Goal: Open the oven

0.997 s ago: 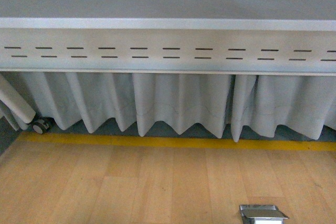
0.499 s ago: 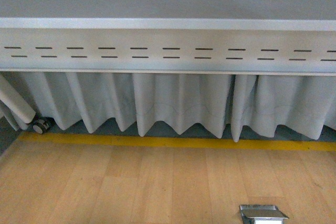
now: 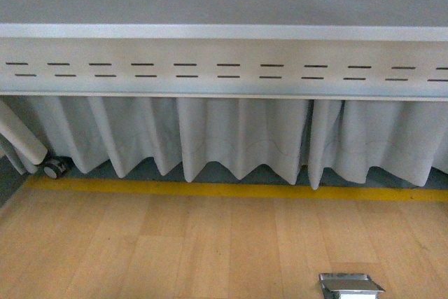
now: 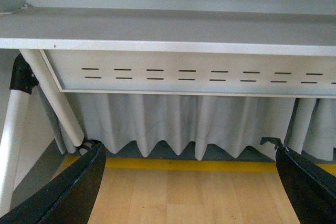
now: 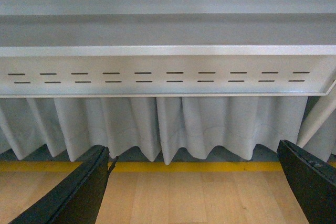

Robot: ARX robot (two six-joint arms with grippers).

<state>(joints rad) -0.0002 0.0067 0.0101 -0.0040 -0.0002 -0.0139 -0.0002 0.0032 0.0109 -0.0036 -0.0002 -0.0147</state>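
Grey metal fills the front view: the near edge of a long surface [image 3: 224, 31] seen from below its top, with a slotted panel [image 3: 224, 68] hanging under that edge and a pale pleated curtain [image 3: 238, 138] behind it. Lower down run a yellow stripe [image 3: 210, 189] and a wooden floor [image 3: 175, 250] with a small metal floor box [image 3: 350, 285] set into it; a caster wheel [image 3: 54, 168] shows below the surface's left end. The oven appears in none of the three views (the top of the surface is hidden from this low angle, so whether it stands up there cannot be told). Neither arm shows in the front view. Each wrist view looks at the same near edge, the left one also catching a slanted table leg [image 4: 55, 98] at the left corner. The left pincer [image 4: 185, 144] is spread wide and holds nothing, and the right pincer [image 5: 192, 145] is likewise wide and empty. By my judgement the task is at its very start, with the reach not yet made. The next move calls for raising an arm above the near edge to bring the oven's door handle into sight before any grip is tried.
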